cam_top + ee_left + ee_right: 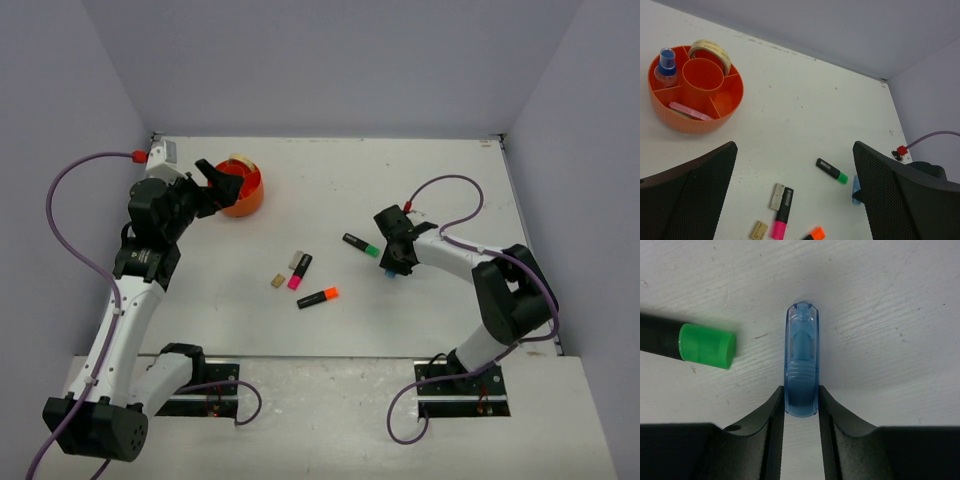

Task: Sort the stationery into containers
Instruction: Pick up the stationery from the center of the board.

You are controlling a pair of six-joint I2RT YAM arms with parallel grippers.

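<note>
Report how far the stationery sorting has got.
Done: the orange tub holds a tape ring, a blue-capped bottle and a pink piece. In hand: the right gripper, jaws pinching the blue piece, which lies on the table. Left: the green highlighter, pink highlighter, orange highlighter, tan block and grey piece lie loose. The left gripper hangs open near the tub.

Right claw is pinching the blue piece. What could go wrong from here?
The right claw grips the blue piece only at its near end, so it may swivel or slip on lifting. The green-capped highlighter lies close beside it and might get nudged. The orange tub sits by the left claw, so a drop-off risks crowding.
</note>
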